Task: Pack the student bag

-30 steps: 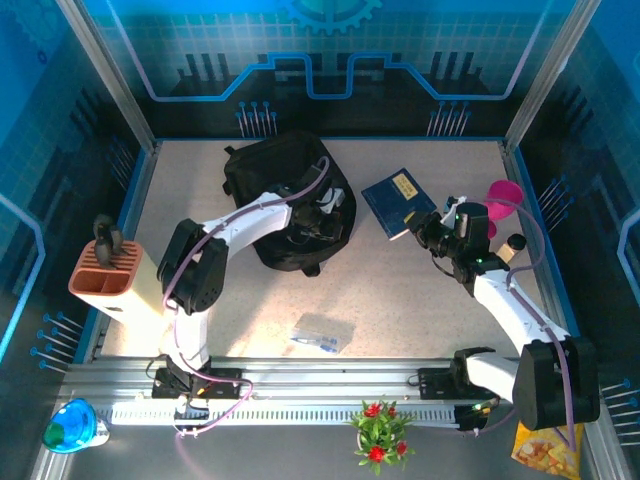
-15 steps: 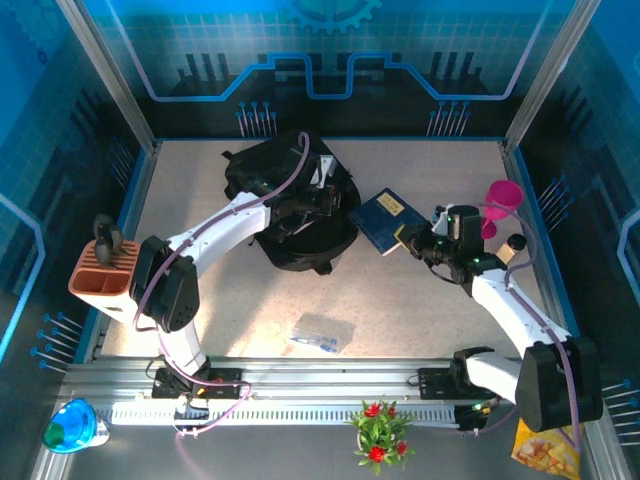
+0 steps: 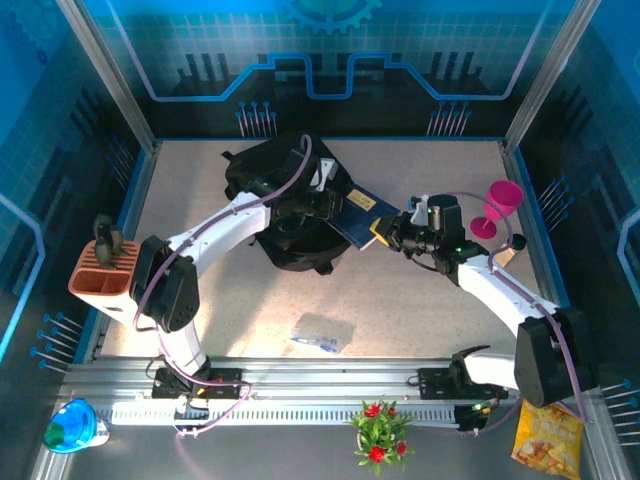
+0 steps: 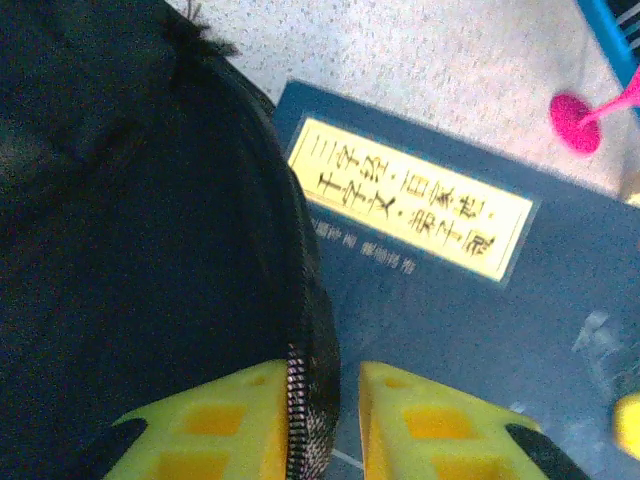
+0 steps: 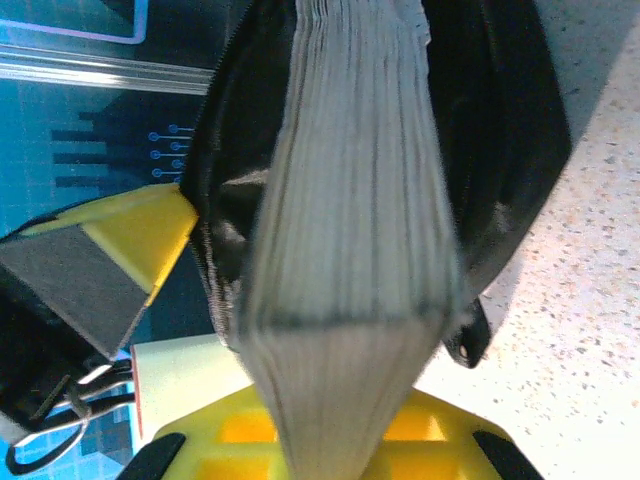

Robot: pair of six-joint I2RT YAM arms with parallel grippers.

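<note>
Left gripper (image 4: 322,392) is slightly open at the zippered rim of the student bag (image 3: 283,225), on the bag's right edge. The right gripper (image 3: 386,232) is clamped on a dark-blue book (image 3: 356,213) with a yellow label, held tilted just right of the bag with its far end at the bag's open mouth. The bag itself lies toward the back of the speckled table (image 3: 420,300), with a pink goblet (image 3: 497,205) well off to its right, a clear plastic packet (image 3: 322,330) nearer the arm bases, and an orange-topped holder (image 3: 110,278) far to its left.

Right pincer (image 3: 384,234) has brought the book (image 3: 356,211) against the student bag (image 3: 262,168)
</note>
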